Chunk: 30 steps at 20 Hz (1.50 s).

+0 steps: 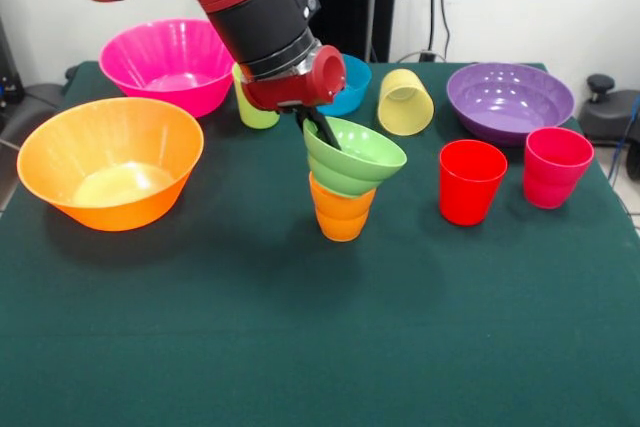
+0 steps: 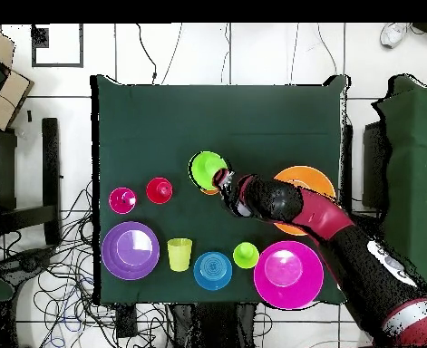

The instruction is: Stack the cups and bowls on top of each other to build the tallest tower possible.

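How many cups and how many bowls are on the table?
Cups: 5 (orange, red, pink-red, lime green, pale yellow)
Bowls: 5 (big orange, big pink, purple, blue, light green)
Total: 10

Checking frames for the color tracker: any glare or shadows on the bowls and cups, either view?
Front view: soft shadows fall toward the camera under the orange bowl and the orange cup; a pale highlight sits inside the purple bowl. The arm hides part of the blue bowl. Overhead view: light is flat, with bright spots in the pink bowl and purple bowl.
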Each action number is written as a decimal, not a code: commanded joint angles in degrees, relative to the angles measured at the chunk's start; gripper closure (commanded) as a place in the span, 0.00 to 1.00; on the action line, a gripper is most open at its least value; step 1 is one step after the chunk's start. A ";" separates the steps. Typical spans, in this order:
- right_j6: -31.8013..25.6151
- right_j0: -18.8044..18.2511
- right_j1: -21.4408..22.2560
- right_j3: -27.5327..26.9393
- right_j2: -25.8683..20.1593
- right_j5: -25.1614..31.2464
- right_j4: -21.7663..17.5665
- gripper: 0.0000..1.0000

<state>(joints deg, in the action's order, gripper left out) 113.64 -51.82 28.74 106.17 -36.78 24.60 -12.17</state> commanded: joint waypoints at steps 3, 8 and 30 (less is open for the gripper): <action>-3.20 -0.51 -3.40 3.74 -2.87 -5.06 -6.49 1.00; -2.98 -1.04 -4.86 3.91 -3.09 -5.15 -7.10 1.00; -2.12 -2.68 -3.02 3.86 -6.77 -8.59 -12.23 1.00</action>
<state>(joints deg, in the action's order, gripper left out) 113.64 -54.43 24.59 109.83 -40.74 17.25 -21.10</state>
